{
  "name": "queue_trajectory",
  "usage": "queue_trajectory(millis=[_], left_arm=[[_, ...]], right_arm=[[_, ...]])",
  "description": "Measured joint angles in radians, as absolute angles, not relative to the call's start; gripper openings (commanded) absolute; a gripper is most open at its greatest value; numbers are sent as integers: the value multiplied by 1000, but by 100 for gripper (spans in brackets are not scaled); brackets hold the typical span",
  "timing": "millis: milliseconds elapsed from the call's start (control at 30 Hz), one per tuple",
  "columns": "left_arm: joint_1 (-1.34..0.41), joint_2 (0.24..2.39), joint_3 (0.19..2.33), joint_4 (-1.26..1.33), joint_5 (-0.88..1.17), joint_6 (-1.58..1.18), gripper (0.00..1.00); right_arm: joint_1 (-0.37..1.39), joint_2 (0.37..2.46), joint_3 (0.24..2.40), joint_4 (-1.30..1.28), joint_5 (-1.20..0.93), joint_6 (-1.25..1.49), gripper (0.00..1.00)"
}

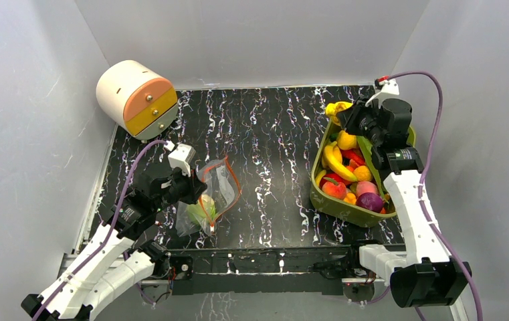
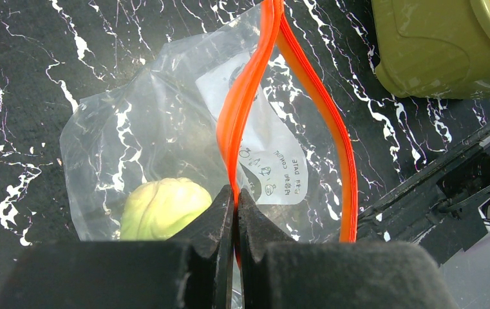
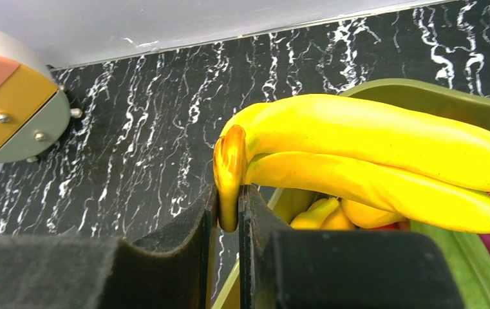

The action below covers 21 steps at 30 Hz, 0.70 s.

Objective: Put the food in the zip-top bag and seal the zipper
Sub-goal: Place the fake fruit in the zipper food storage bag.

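The clear zip-top bag (image 1: 213, 194) lies at the near left of the table, its mouth gaping, with a pale green fruit (image 2: 163, 207) inside. My left gripper (image 2: 235, 193) is shut on one side of the red-orange zipper (image 2: 245, 96); the other strip (image 2: 339, 141) curves away to the right. My right gripper (image 3: 229, 193) is shut on the stem of a yellow banana bunch (image 3: 371, 154), held above the far end of the olive tub (image 1: 345, 208). In the top view the bananas (image 1: 337, 109) hang at the tub's back left corner. The zipper's slider shows at the near end of the mouth.
The olive tub (image 2: 435, 51) at the right holds more toy food (image 1: 345, 170): bananas, red, orange and purple pieces. A round white drawer unit (image 1: 136, 99) with peach and yellow fronts stands at the far left corner. White walls enclose the black marbled table.
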State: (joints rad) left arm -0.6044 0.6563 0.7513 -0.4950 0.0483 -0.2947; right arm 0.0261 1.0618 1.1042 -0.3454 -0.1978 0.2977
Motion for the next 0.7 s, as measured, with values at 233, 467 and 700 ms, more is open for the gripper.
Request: queue_trajectory(millis=[233, 467, 700], left_arm=[[-604, 657, 751, -495, 49, -295, 0], [-604, 656, 751, -495, 60, -294, 0], [-604, 653, 751, -494, 88, -289, 0]], right_arm=[[26, 1024, 1119, -405, -284, 324, 0], [27, 950, 1122, -447, -437, 350, 0], [27, 897, 1122, -461, -603, 353, 0]])
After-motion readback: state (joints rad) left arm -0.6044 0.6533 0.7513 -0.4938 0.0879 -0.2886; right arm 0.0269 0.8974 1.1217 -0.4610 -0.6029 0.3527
